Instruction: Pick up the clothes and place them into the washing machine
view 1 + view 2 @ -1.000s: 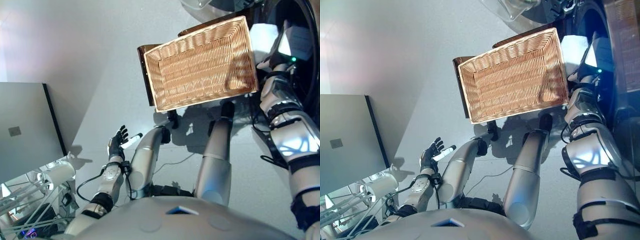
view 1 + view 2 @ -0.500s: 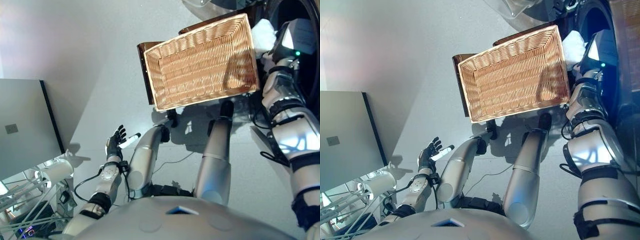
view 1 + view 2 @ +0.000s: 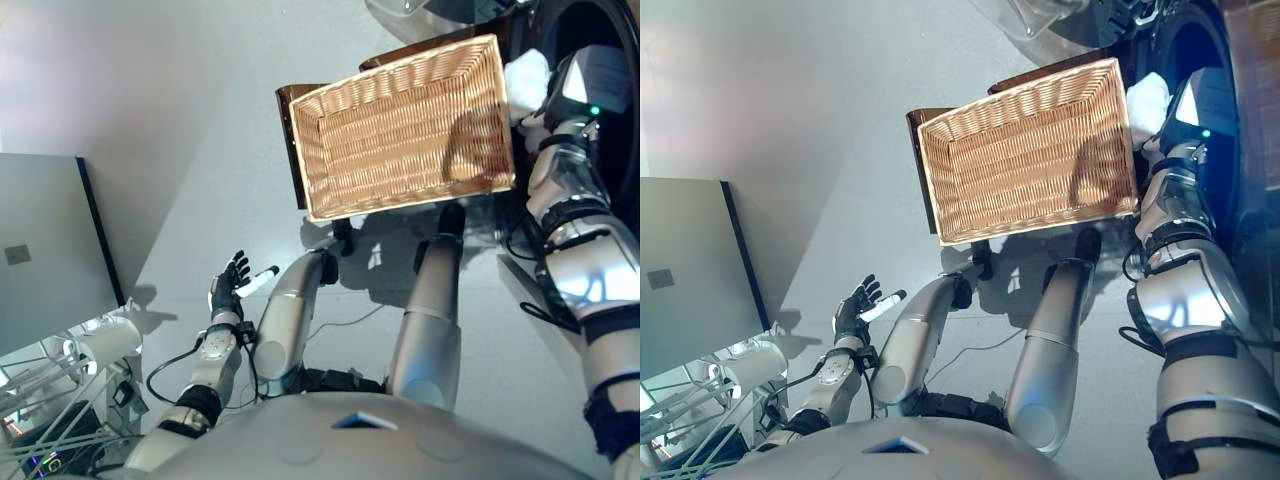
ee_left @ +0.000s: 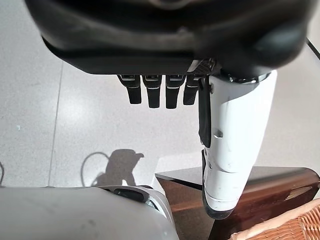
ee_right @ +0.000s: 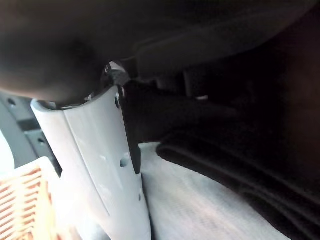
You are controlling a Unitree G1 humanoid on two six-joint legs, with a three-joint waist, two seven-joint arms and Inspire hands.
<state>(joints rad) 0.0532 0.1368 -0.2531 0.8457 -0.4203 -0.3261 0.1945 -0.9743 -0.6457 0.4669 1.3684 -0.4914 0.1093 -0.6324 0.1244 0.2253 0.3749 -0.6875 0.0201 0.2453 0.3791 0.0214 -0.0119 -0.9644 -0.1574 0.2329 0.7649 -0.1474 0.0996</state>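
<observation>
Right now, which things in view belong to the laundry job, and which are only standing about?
Belonging to the job:
- white cloth at the washing machine's dark opening
- right hand, touching the cloth
- wicker basket, no clothes in it

Standing about:
- left hand, open and idle over the floor
- dark wooden stand under the basket
- grey panel
</observation>
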